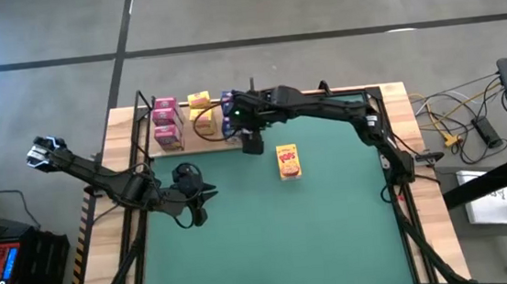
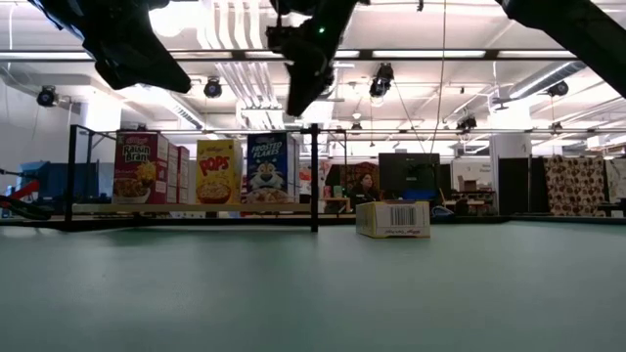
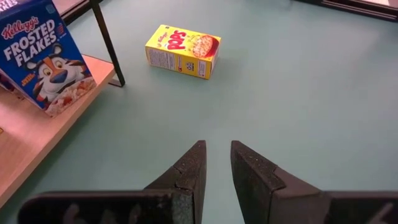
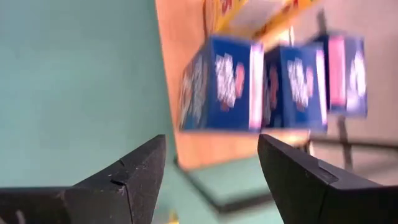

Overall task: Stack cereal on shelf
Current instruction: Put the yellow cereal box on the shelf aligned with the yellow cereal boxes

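Cereal boxes stand upright on the light-wood shelf (image 1: 206,143) at the table's far left: pink Raisin Bran (image 2: 137,168), yellow Pops (image 2: 218,171) and blue Frosted Flakes (image 2: 266,168) in front, with more behind. One yellow Pops box (image 1: 288,160) lies flat on the green mat, right of the shelf. My right gripper (image 1: 252,144) hangs open above the shelf's near right corner, facing the blue boxes (image 4: 221,84) and touching nothing. My left gripper (image 3: 217,163) hovers over the mat's left part with a narrow gap between its fingers, pointing toward the lying box (image 3: 182,51).
Thin black posts (image 2: 314,176) stand at the shelf's edges; one is at the near right corner, beside my right gripper. Bare green mat (image 1: 335,236) fills the near and right parts of the table. Cables (image 1: 459,124) lie beyond the right edge.
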Robot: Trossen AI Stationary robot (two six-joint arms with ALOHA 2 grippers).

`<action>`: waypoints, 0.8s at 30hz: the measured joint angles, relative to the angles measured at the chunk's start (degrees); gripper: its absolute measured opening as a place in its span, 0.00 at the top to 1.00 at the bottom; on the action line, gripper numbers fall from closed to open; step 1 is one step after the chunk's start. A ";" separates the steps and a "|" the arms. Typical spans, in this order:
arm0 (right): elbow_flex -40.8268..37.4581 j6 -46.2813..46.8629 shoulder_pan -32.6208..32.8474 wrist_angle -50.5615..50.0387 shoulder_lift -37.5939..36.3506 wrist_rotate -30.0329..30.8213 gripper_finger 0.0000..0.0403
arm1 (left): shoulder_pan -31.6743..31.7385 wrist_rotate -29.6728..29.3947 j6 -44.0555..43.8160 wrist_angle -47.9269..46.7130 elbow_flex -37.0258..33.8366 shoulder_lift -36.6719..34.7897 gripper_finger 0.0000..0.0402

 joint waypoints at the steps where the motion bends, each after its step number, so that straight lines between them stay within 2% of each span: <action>1: 0.61 0.87 0.00 -2.23 -0.12 -0.05 0.39 | 0.00 0.00 -0.14 0.01 0.00 0.00 0.86; 8: -0.06 7.50 1.02 -13.09 -2.28 -0.07 0.39 | 0.00 -0.02 -0.49 0.00 0.00 0.00 0.86; 13: -4.84 12.01 2.76 -15.99 -5.26 -0.23 0.39 | 0.00 -0.02 -0.80 -0.01 0.00 0.00 0.86; 19: -18.78 17.27 5.77 -15.14 -12.59 -0.04 0.39 | 0.00 -0.02 -0.96 0.01 0.00 0.00 0.86; 24: -35.29 21.97 8.18 -5.08 -20.85 0.00 0.39 | 0.00 -0.15 -0.96 0.20 0.00 0.09 0.86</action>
